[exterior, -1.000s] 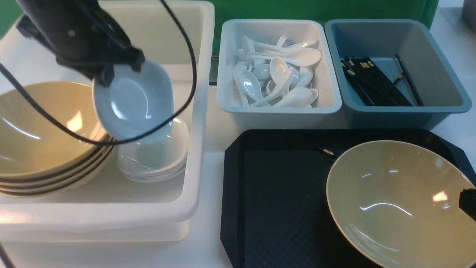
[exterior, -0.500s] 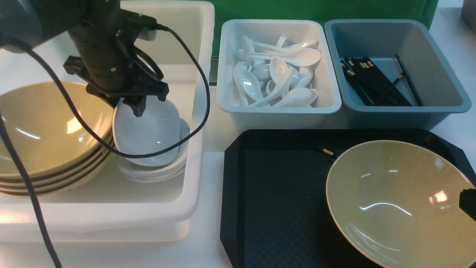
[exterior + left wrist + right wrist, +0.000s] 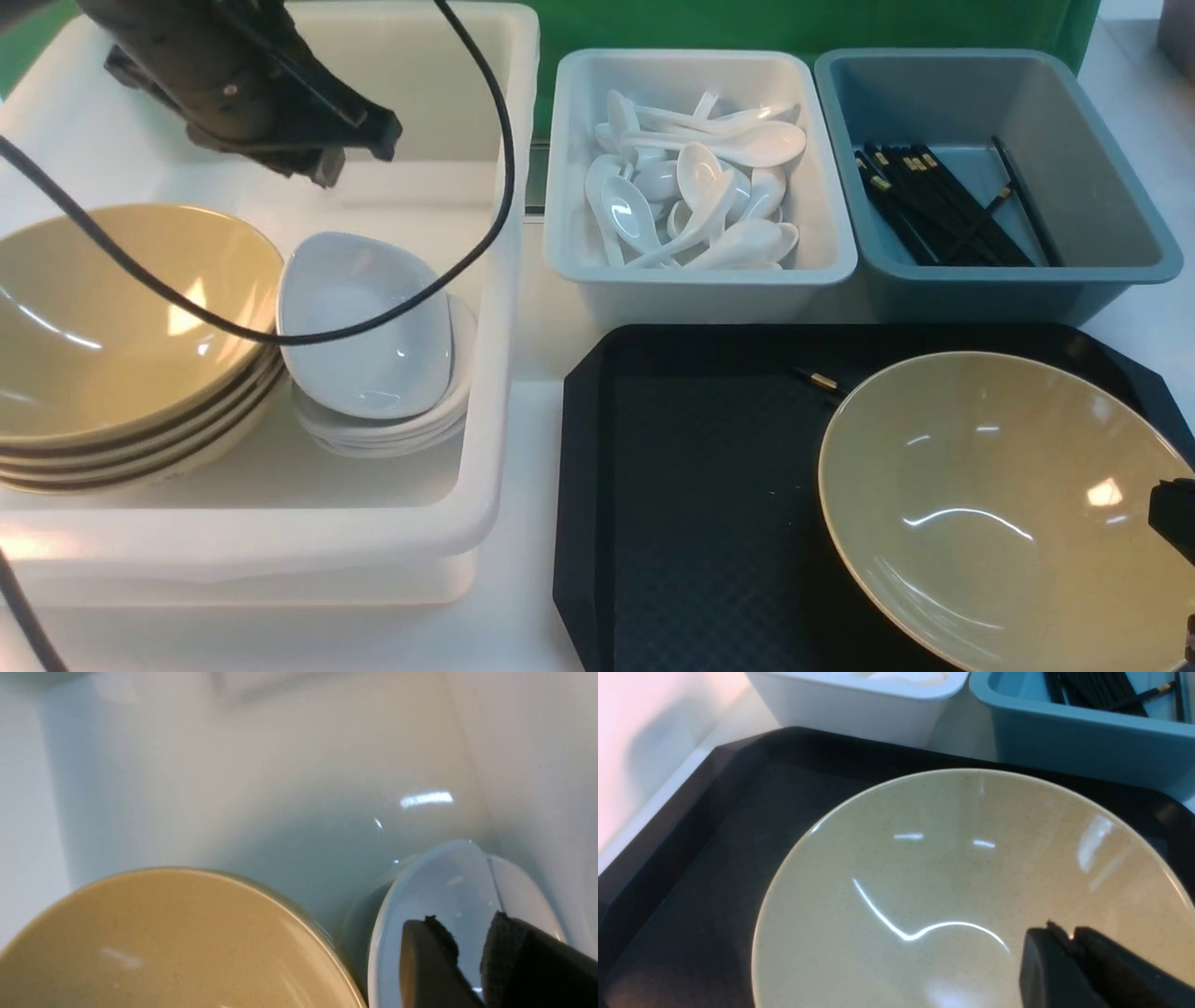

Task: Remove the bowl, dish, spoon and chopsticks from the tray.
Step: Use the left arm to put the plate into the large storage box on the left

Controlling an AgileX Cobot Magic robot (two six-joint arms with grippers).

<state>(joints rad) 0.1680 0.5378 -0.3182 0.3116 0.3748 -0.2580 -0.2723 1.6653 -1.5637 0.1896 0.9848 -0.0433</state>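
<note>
Small white dish (image 3: 359, 327) sits tilted at the white tub's (image 3: 495, 280) 3 o'clock; could slide. Left gripper (image 3: 467, 961) narrow, empty. Right gripper (image 3: 1069, 952) near-shut over the tan bowl (image 3: 990, 504), which hides black chopsticks (image 3: 822, 381); lifting may drag them.

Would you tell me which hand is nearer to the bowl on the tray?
The right hand is nearer, hovering over the bowl's inner right side. The left hand is far off, above the white tub across the table.
</note>
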